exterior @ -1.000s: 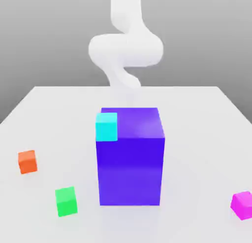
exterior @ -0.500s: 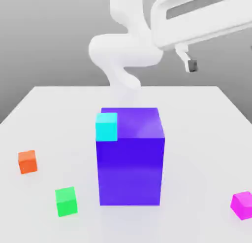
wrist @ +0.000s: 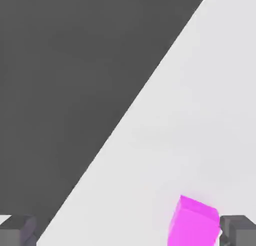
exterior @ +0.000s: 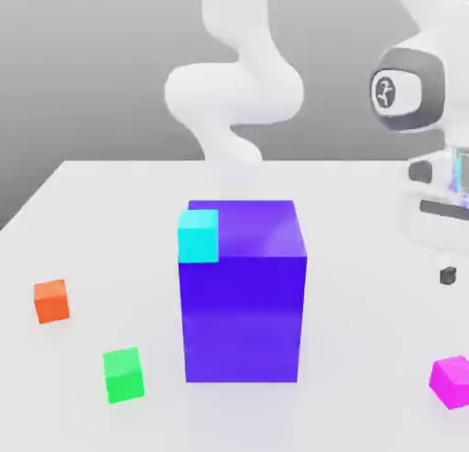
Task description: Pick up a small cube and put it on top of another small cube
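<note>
The tool (wrist: 128, 230) stands wide open, holding nothing, its two dark fingertips (wrist: 239, 230) far apart in the hand view; the magenta cube (exterior: 451, 380) rests on the white bench (exterior: 92, 212) at the exterior view's right, near the front edge, directly below and slightly forward of the hand; in the hand view it sits off-centre, just beside one fingertip, so the tool likely needs a sideways shift before descending; the green cube (exterior: 123, 375) lies well apart, beyond the big blue-purple block (exterior: 243, 294).
</note>
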You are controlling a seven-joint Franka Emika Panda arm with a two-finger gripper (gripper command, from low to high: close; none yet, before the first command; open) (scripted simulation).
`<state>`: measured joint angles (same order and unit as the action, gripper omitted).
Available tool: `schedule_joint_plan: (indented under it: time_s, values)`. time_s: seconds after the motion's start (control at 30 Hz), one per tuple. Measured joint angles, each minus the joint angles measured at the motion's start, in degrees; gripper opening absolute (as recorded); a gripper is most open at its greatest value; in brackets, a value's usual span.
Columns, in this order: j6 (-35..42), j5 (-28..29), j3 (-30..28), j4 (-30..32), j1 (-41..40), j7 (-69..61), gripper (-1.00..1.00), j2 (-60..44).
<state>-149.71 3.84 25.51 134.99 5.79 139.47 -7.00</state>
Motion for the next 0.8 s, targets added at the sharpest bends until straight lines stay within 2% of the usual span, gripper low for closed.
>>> schedule_joint_plan:
  time_s: [0.2, 0.4, 0.43, 0.63, 0.8]
  values:
    - [-2.5, 7.9, -4.2, 0.3, 8.1, 20.9, 0.00, -9.2]
    - [-10.1, 8.1, -16.1, -1.2, 21.3, 26.4, 0.00, -19.7]
    - [-11.1, 8.1, -17.0, -1.5, 22.1, 26.5, -1.00, -20.9]
    - [-11.7, 8.1, -17.5, -1.6, 22.6, 26.5, -1.00, -21.5]
    - [-5.8, 5.1, -15.1, 0.1, 20.9, 24.3, -1.00, -13.8]
